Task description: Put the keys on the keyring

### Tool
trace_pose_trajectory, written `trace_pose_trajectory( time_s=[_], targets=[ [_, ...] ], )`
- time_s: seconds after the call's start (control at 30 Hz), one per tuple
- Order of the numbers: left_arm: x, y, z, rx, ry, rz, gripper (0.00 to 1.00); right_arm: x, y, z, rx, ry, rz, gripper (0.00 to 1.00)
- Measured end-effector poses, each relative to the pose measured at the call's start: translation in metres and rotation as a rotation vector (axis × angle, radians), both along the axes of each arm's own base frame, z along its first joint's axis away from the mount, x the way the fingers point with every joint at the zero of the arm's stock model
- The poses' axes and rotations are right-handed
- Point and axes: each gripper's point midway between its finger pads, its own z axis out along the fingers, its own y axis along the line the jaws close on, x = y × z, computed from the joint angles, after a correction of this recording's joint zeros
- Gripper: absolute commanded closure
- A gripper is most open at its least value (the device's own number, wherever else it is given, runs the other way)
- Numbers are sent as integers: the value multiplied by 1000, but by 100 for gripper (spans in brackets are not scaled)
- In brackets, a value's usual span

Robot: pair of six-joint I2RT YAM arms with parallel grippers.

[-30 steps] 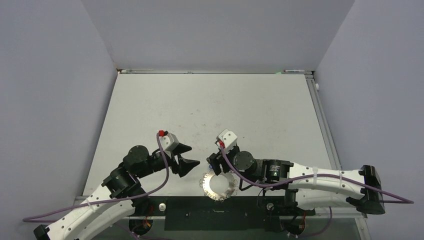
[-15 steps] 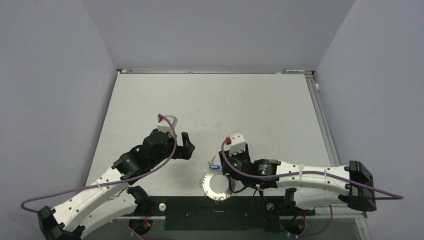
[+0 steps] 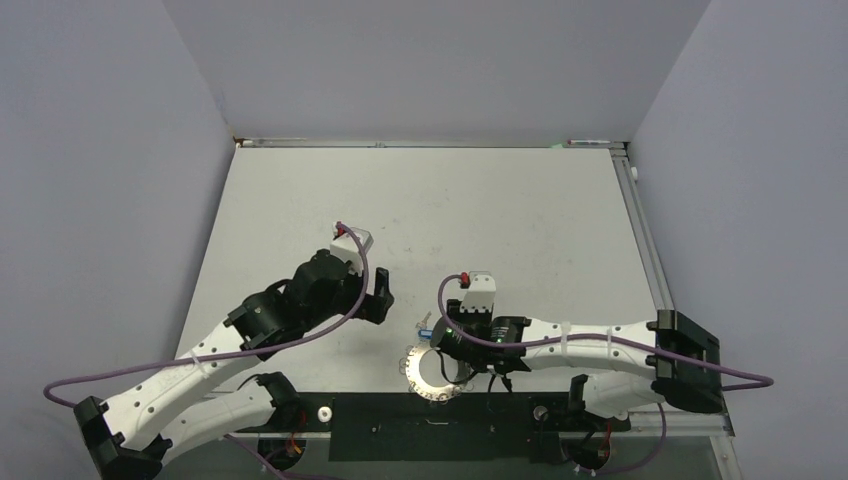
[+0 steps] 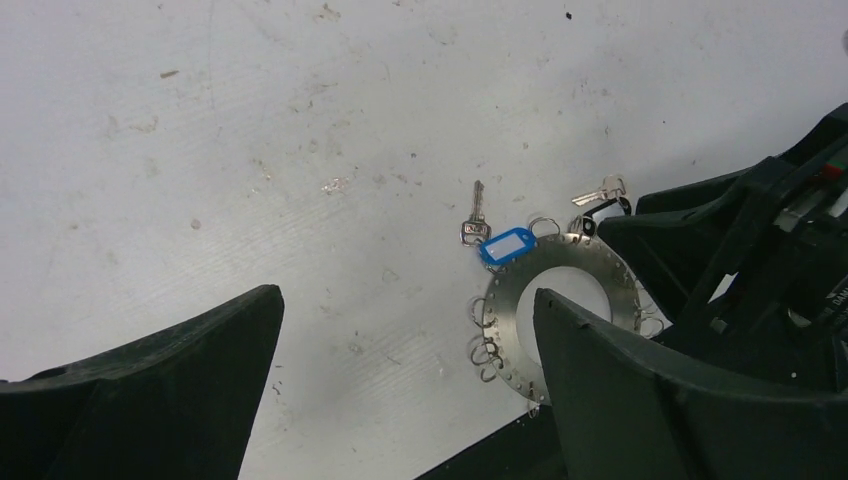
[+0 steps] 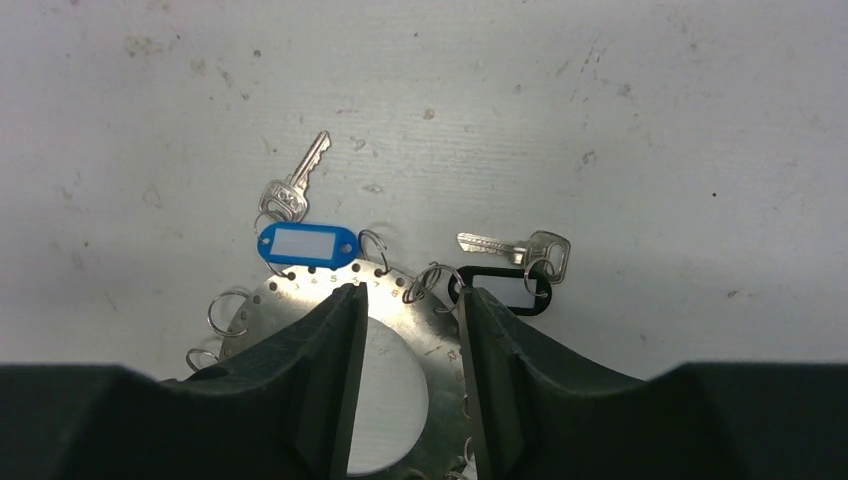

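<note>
Possibly unfinished: keys at the rim

Your right gripper hangs narrowly parted over the keyring, gripping nothing; your left gripper gapes wide, empty. The blue key and black key touch the rim's loops, but whether they're threaded is unclear.

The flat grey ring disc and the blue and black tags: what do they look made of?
Flat grey ring disc: likely steel or aluminium, matte-brushed, given its dull sheen and punched holes. Blue tag and black tag: probably moulded plastic frames, smooth, around white paper-like inserts. The exact alloy cannot be told.
</note>
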Motion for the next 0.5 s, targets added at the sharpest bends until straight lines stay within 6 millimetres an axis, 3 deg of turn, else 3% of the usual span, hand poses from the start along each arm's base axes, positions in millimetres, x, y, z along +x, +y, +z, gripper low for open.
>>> trace_pose_trajectory(
  time_s=[0.1,0.2,0.4,0.5],
  targets=[
    [2,3,10,-7,-65,-16,9,-4,7,-12,-12,35,22,62],
    [-5,10,-8,23,-55,-37,10,-10,22,-18,7,67,79,59],
    [-5,11,-19,64,-39,-54,12,-25,43,-31,-15,118,187,36],
    [-6,10,-22,71,-32,-62,13,-28,46,-34,-26,124,202,33]
  ],
)
